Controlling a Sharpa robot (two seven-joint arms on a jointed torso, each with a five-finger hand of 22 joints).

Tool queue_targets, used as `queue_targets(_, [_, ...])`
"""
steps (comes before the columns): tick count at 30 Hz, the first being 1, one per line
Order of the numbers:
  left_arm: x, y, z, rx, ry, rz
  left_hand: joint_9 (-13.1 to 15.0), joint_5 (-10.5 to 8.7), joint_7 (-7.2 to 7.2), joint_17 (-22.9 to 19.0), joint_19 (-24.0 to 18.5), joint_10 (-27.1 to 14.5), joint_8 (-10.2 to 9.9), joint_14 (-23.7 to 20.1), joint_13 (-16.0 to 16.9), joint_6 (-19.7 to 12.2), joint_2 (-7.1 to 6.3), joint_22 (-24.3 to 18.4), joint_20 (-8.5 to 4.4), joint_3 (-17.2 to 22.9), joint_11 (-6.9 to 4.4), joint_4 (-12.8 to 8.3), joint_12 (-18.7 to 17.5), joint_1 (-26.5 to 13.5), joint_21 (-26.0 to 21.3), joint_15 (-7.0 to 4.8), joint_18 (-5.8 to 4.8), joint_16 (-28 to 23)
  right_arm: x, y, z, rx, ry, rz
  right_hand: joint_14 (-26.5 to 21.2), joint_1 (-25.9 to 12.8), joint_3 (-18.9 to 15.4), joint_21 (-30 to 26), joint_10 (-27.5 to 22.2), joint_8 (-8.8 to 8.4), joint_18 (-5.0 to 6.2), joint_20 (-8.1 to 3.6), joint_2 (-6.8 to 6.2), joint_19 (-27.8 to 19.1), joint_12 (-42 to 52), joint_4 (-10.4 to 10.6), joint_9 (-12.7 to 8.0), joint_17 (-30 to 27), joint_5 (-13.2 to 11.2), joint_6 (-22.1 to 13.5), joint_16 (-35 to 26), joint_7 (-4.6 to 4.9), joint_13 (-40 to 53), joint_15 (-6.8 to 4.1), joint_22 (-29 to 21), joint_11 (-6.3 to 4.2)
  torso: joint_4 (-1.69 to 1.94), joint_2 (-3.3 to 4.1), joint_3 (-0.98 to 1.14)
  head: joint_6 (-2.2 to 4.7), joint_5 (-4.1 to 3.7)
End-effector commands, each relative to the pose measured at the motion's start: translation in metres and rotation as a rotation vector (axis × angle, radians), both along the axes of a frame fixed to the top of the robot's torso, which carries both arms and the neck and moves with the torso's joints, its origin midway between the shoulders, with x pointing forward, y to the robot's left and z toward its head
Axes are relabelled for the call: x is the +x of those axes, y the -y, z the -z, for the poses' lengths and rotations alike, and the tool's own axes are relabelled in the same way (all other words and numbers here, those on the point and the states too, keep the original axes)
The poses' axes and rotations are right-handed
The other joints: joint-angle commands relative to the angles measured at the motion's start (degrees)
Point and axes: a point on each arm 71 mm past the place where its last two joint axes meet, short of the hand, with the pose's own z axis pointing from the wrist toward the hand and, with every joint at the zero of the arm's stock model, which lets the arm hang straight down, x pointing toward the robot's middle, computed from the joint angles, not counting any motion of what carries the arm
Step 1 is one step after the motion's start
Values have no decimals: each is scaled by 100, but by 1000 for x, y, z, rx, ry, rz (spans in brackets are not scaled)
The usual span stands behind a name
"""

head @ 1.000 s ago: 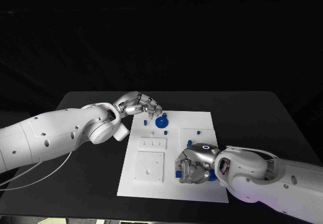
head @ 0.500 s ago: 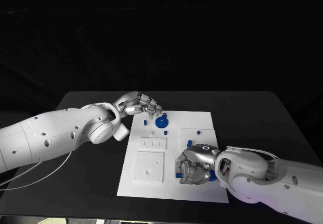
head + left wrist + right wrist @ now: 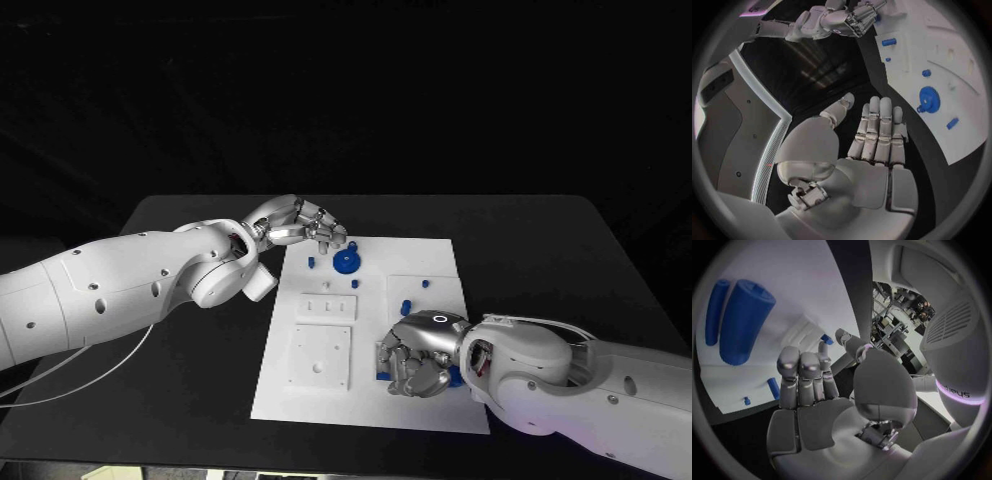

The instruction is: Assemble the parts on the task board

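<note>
Now | left hand [image 3: 300,226] spread by blue gear [image 3: 346,263] | right hand [image 3: 418,356] half-curled above blue cylinders [image 3: 745,320], task board [image 3: 325,395]

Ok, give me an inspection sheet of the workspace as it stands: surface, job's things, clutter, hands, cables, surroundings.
Surface: black table, bare around the board.
Job's things: white task board in the middle of the table; blue gear at its far end; small blue pieces mid-board; blue cylinder lying on the board close to the right hand.
Clutter: nothing seen.
Hands: left hand over the board's far left corner, fingers straight and together, holding nothing. Right hand low over the board's near right part; blue pieces show at its fingers, but it grips none.
Cables: thin pale cable looping under the left arm.
Surroundings: dark backdrop.
</note>
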Motion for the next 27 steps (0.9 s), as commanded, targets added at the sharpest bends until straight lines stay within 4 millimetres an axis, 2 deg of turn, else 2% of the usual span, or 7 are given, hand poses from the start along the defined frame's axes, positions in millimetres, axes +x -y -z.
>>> queue_targets(1, [0, 0, -1, -9, 3, -1, -4, 3, 8, -9, 18, -37, -29, 17, -9, -39, 9, 67, 8, 24, -12, -3, 5, 39, 3, 10, -43, 31, 0, 0, 0, -6, 25, -8, -1, 35, 31, -15, -9, 29, 552, 5, -16, -23, 15, -5, 8, 4, -14, 59, -22, 25, -7, -37, 77, -37, 1, 0, -2, 3, 0])
queue_targets(11, [0, 1, -1, -9, 2, 0, -4, 2, 9, -11, 18, -38, -30, 16, -11, -40, 10, 68, 9, 22, -11, -1, 6, 37, 2, 11, -43, 32, 1, -3, 0, -9, 49, -10, -3, -186, -40, -11, -21, -49, 552, 14, -93, -15, 5, 21, -7, 4, -13, -76, -27, 65, -11, -7, 76, -1, 0, 1, -1, 0, 1])
queue_targets(20, [0, 1, -1, -9, 1, 1, -4, 2, 10, -14, 17, -39, -30, 16, -12, -40, 7, 68, 11, 19, -11, 1, 6, 32, 1, 12, -43, 32, 2, -6, 2, -31, 44, -17, 4, -475, 25, -29, -16, -84, 552, 14, -80, -5, -2, 334, -35, 0, 73, -89, -35, 82, -21, 12, 65, 16, -2, 1, 1, -6, 2])
queue_targets(27, [0, 0, -1, -8, 0, 0, -4, 2, 10, -15, 16, -40, -30, 15, -13, -41, 5, 68, 12, 16, -10, 4, 7, 28, 1, 13, -43, 33, 3, -6, 4, -51, 39, -24, 6, -526, 72, -28, -14, -84, 552, 8, -53, -2, -1, 449, -41, 1, 115, -74, -35, 79, -22, 9, 68, 12, -2, 2, 2, -14, 4])
